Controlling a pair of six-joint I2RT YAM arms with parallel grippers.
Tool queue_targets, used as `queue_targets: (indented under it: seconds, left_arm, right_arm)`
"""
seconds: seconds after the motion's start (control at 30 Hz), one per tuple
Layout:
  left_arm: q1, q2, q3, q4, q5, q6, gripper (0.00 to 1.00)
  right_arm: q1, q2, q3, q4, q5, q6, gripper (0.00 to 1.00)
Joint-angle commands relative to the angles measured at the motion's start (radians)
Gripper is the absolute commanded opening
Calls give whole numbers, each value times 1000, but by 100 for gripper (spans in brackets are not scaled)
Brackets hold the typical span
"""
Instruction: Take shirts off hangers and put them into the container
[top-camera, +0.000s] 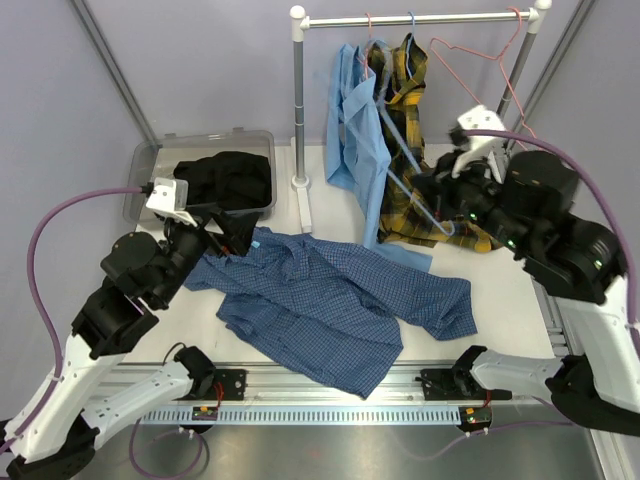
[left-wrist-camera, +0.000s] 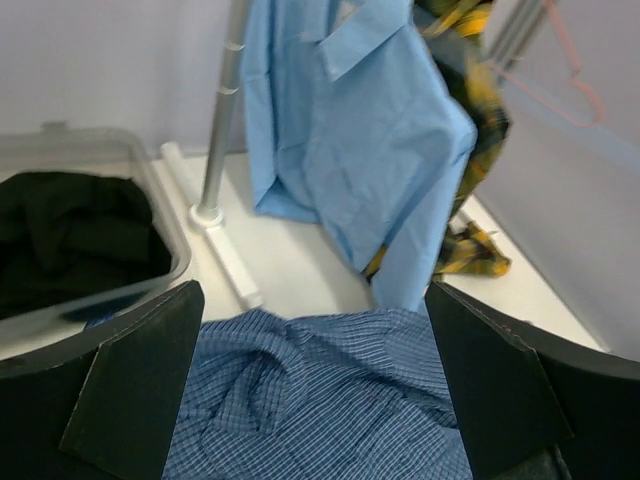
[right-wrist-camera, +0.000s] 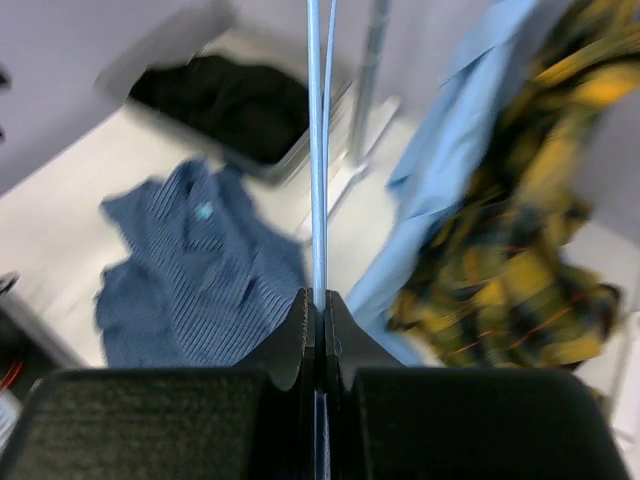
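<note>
Top external view: dark blue fine-check shirt (top-camera: 330, 310) lying at table (top-camera: 500, 330) centre; left gripper (left-wrist-camera: 315, 400) gaping wide over its ten-o'clock edge. Translucent smoky-grey plastic tub (top-camera: 140, 175), ten o'clock — plain black shirt (top-camera: 235, 175) inside. Right gripper (right-wrist-camera: 320, 310), two o'clock — clamped on thin light-blue wire hanger (right-wrist-camera: 318, 150).

Left arm (top-camera: 130, 300) and right arm (top-camera: 560, 240): white lower links, bulky black joint housings. Small green lights (top-camera: 597, 262) on the right arm's joints. Left wrist camera box (top-camera: 168, 197) and right wrist camera box (top-camera: 483, 128) are white, each fed by a purple cable (top-camera: 60, 215). Black base brackets (top-camera: 205, 380) with thin red wiring. Left fingers (left-wrist-camera: 140, 390): matte black, flat wedge plates. Right fingers (right-wrist-camera: 290, 340): black, tapered.
</note>
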Motion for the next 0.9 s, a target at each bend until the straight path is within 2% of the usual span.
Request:
queue_targets:
  seconds: [0.0, 0.03, 0.13, 0.3, 0.5, 0.7, 0.87]
  left_arm:
    - [-4, -3, -42, -25, -123, -35, 99]
    - [-4, -1, -46, -36, -129, -39, 99]
    - [-4, 11, -57, -43, -126, -53, 99]
    - [-2, 45, -62, -46, -94, -75, 99]
    - [-2, 82, -65, -48, -49, -81, 99]
    - [-2, 66, -86, -49, -19, -91, 99]
    - [-2, 46, -105, -80, -15, -91, 99]
  right_arm:
    - [-1, -68, 57, 155, 266, -107, 0]
    - [-2, -69, 63, 163, 354, -139, 0]
    - [-13, -65, 95, 151, 473, -172, 0]
    - [-116, -88, 89, 120, 482, -131, 0]
    - [-306, -55, 48, 64, 349, -51, 0]
    - [-447, -12, -9, 70, 115, -11, 0]
    - [-538, 68, 24, 41, -53, 11, 0]
